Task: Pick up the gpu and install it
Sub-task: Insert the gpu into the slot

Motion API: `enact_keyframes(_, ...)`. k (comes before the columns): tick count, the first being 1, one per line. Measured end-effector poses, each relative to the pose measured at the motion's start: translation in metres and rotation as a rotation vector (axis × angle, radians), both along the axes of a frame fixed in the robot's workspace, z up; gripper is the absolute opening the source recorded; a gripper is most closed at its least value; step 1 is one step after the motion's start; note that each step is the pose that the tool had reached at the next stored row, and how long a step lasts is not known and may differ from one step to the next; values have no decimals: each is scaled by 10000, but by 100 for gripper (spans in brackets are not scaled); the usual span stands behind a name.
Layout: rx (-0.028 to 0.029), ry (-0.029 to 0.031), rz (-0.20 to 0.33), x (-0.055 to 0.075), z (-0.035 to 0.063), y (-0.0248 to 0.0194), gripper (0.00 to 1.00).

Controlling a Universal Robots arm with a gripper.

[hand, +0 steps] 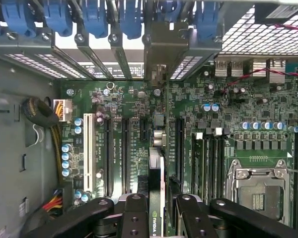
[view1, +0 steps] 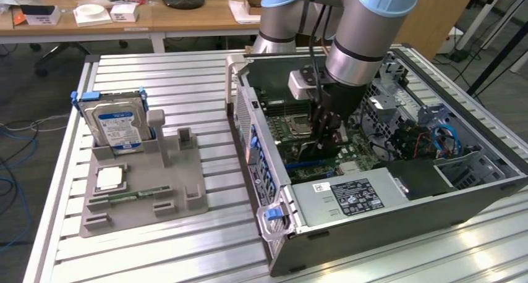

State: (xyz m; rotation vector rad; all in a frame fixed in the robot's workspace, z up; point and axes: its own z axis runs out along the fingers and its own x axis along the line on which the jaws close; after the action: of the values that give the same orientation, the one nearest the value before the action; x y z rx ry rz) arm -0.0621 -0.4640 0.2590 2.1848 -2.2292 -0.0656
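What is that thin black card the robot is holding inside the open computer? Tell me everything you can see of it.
The thin black graphics card stands on edge between the gripper fingers, seen edge-on in the wrist view, with green lettering near the grip. It is held over the green motherboard, lined up along the long dark expansion slots. In the exterior view it hangs below the arm as a dark slab inside the black computer case.
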Motion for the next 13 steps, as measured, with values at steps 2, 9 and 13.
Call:
enact_keyframes(2, 0, 0, 2, -2, -12, 0, 27)
enact_keyframes(9, -8, 2, 2, -13, -57, 0, 27)
enact_keyframes(13, 4, -2, 0, -14, -65, 1, 27)
